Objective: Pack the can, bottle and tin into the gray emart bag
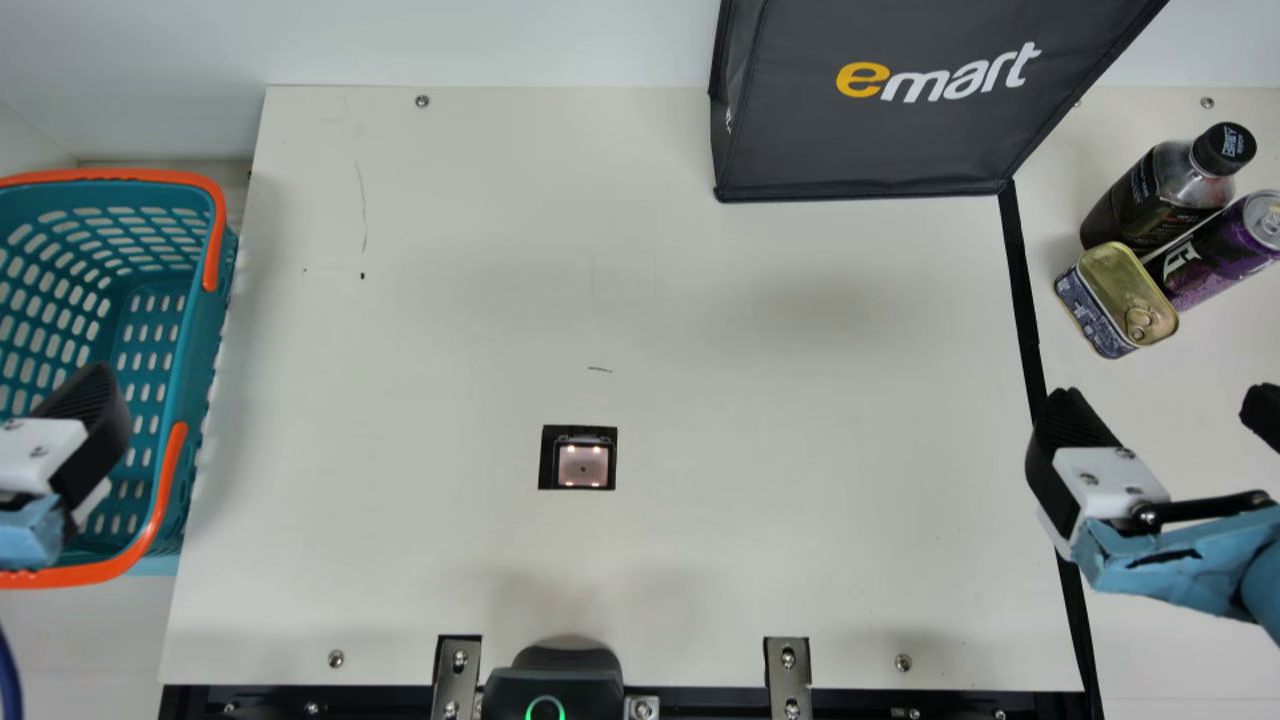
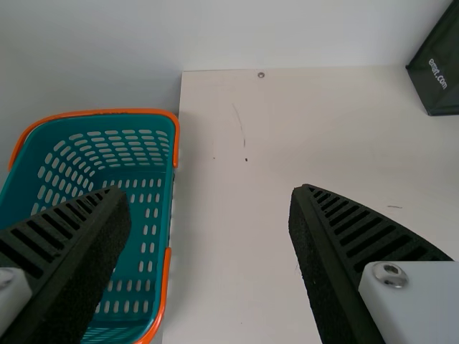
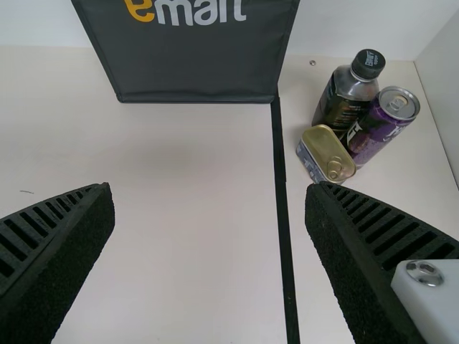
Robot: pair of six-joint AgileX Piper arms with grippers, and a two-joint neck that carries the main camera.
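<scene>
The gray emart bag (image 1: 860, 140) stands at the table's back, right of centre. At the right, past the black strip, the dark bottle (image 1: 1150, 195), the purple can (image 1: 1215, 250) and the gold-lidded tin (image 1: 1120, 300) are grouped closely. My right gripper (image 1: 1160, 430) is nearer the front than this group, open with nothing between its fingers; in the right wrist view my right gripper (image 3: 209, 215) is spread wide. At the far left my left gripper (image 1: 60, 460) hangs over the basket, and in the left wrist view my left gripper (image 2: 209, 215) is open and holds nothing.
A teal basket (image 1: 170, 400) with orange handles stands along the table's left edge. A scanner-like square (image 1: 583, 465) lies in the table's middle. Metal brackets (image 1: 788, 660) and a black device (image 1: 555, 685) line the front edge.
</scene>
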